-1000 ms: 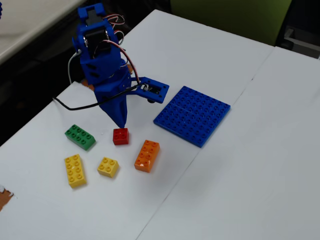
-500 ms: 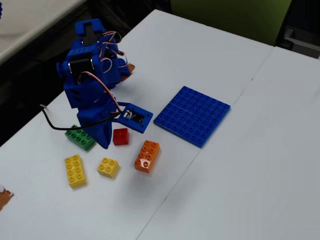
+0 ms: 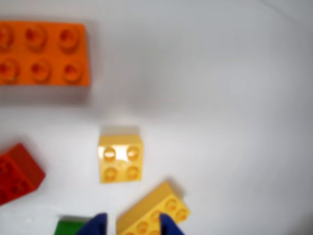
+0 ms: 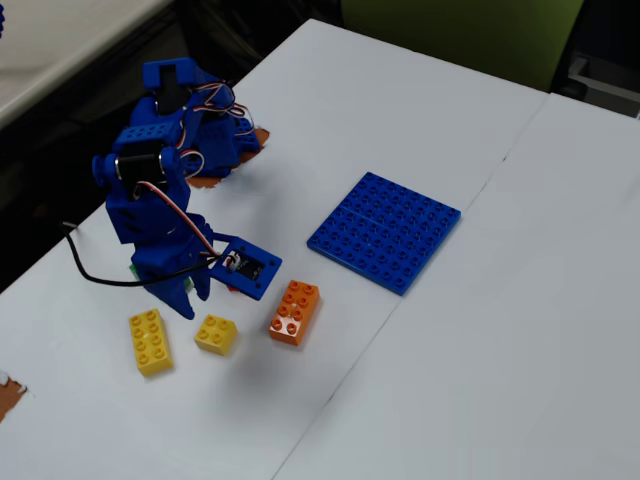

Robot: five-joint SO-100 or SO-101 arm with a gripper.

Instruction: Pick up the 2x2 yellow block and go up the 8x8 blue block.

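The 2x2 yellow block lies flat on the white table, studs up, in the middle of the wrist view. It also shows in the fixed view. My gripper is open and empty, with its two blue fingertips at the bottom edge, short of the block. In the fixed view the gripper hangs just above the table, up and left of the block. The 8x8 blue block lies flat to the right in the fixed view, out of the wrist view.
A longer yellow brick lies below and between my fingers. An orange brick, a red brick and a green brick lie nearby. The table edge runs behind the arm.
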